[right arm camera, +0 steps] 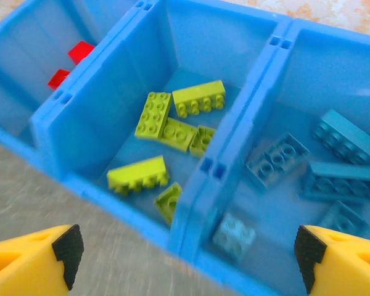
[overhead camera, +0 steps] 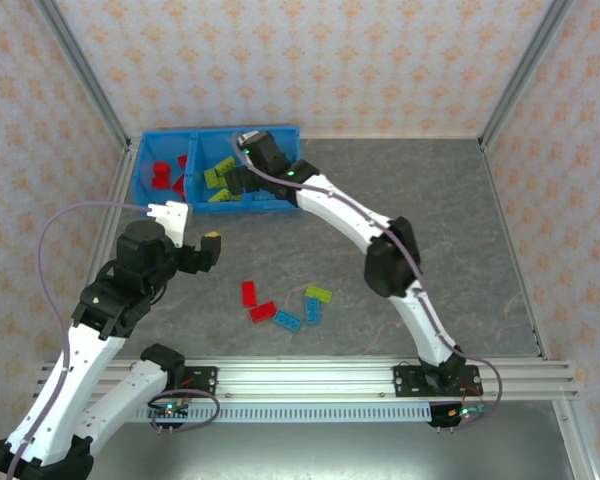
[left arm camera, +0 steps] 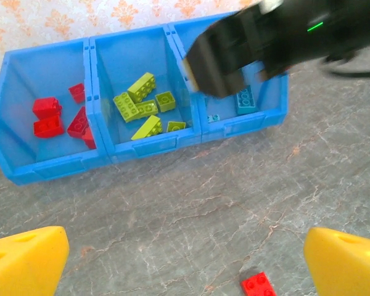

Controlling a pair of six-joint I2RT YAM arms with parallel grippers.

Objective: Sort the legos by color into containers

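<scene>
While wide above the containers (right arm camera: 222, 166), right claw (right arm camera: 186, 254); wrist-view detail: blue legos (right arm camera: 277, 160).

Bright, even, diffuse light; soft faint shadows under arms on table (overhead camera: 460, 200). Top view sharp. Left wrist view: right arm (left arm camera: 283, 37) dark, defocused. Right wrist view: motion blur throughout, strongest along lower edge; pale sheen on bin (right arm camera: 333, 68) walls.
</scene>
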